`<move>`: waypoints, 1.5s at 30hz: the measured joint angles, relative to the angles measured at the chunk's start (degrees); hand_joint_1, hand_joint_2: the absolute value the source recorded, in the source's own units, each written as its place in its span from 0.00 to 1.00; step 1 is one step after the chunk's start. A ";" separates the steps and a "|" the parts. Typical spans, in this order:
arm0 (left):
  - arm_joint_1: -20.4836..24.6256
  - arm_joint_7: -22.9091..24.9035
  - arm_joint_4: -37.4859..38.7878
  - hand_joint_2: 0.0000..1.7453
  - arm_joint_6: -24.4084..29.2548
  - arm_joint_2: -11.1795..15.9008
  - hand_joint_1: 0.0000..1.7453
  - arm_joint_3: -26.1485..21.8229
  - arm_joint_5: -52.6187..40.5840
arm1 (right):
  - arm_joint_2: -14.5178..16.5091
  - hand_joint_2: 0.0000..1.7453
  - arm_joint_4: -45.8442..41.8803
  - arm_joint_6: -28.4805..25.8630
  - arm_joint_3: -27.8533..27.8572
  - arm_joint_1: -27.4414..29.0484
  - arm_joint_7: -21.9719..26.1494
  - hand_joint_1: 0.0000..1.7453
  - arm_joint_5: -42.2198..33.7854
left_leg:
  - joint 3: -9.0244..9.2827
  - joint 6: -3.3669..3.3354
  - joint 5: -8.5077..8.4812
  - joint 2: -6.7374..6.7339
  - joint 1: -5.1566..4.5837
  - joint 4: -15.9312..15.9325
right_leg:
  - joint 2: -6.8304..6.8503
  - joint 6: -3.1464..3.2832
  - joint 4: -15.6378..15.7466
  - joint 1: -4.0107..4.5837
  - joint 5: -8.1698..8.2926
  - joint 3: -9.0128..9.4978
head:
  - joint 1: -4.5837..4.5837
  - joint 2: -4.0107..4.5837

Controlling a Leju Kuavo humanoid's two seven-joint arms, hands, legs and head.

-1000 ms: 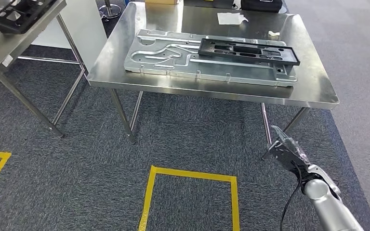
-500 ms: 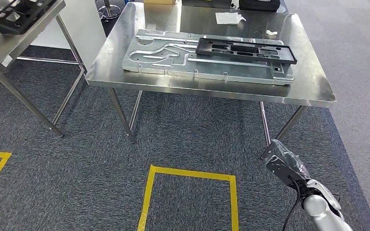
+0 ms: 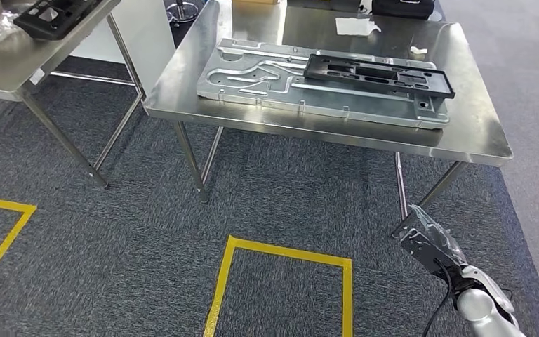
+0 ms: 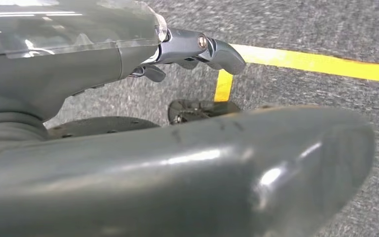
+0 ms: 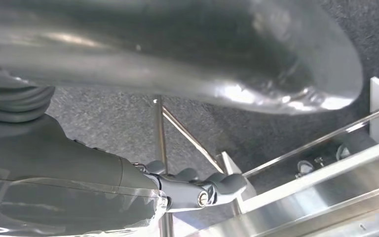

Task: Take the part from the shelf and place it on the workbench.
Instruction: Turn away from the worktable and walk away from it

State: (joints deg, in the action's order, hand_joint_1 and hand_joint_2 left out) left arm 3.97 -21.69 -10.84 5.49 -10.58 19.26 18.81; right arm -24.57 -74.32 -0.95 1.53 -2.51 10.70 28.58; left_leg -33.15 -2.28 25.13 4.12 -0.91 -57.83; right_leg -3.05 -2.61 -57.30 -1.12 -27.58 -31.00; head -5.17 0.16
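A long black frame-like part [image 3: 379,74] lies flat on a large embossed silver plate [image 3: 267,74] on the steel workbench [image 3: 463,140] ahead of me. My right hand [image 3: 431,244] hangs low at the right, in front of the bench and below its top, with its fingers apart and nothing in it. In the right wrist view the same right hand [image 5: 128,187] is stretched out empty beside a bench leg [image 5: 159,128]. My left hand [image 4: 128,54] hangs over the grey carpet, fingers apart and empty, near a yellow tape line [image 4: 316,61].
A second steel table [image 3: 14,67] stands at the left with another black part [image 3: 56,15] on it. White paper [image 3: 354,26] lies at the workbench's far side. A yellow tape square [image 3: 281,253] marks the carpet in front of the bench, with more yellow tape [image 3: 7,232] to the left.
The whole picture has shifted right, so the camera has moved. My right hand has sunk a little lower and stays empty. The black part and silver plate lie unchanged on the bench.
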 joint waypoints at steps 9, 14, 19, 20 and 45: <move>-0.64 2.05 0.00 0.00 1.03 0.46 0.00 0.00 0.30 | 0.28 0.00 0.54 0.44 -0.11 -0.33 -0.15 0.00 -0.01 | -7.72 2.46 7.70 -3.53 0.88 -16.75 | 5.71 2.19 0.55 -0.16 0.59 -0.26 | -0.03 0.01; -0.89 3.20 0.01 0.00 1.89 0.94 0.00 0.00 0.24 | 0.78 0.00 0.94 0.20 -0.40 -0.38 -0.19 0.00 -0.01 | 0.44 1.92 1.40 -7.14 0.73 -0.91 | 8.50 1.11 -0.12 0.18 0.04 -0.13 | -0.02 0.01; -1.51 4.08 0.02 0.00 2.76 1.11 0.00 -0.01 0.31 | 0.69 0.00 1.07 0.27 -0.54 -0.67 0.01 0.00 -0.02 | 0.31 0.11 0.58 -4.77 0.84 0.26 | 7.92 -0.43 -1.92 0.00 -1.64 -0.66 | -0.01 0.01; -1.52 4.18 0.02 0.00 2.92 1.14 0.00 -0.02 0.36 | 0.63 0.00 1.19 0.36 -0.55 -0.81 0.11 0.00 -0.04 | 0.32 -0.17 0.34 -4.27 0.94 0.44 | 6.27 -0.62 -4.59 -0.10 -3.37 -1.88 | -0.01 0.01; -1.13 4.79 0.02 0.00 6.41 1.13 0.00 -0.11 1.25 | 2.06 0.00 13.61 -0.78 -4.84 -12.37 5.66 0.00 0.78 | -0.69 2.12 0.45 -6.89 0.83 -0.33 | 8.86 1.19 0.11 0.27 -0.47 0.28 | -0.02 0.01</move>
State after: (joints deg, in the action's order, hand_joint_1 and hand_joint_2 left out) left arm 2.84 -16.91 -10.82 11.90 -9.46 19.15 20.06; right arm -22.51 -60.71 -1.73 -3.31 -14.88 16.36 29.36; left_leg -33.84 -0.17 25.59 -2.78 -0.08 -58.16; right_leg 5.81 -1.42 -57.19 -0.85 -28.05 -30.72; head -5.20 0.17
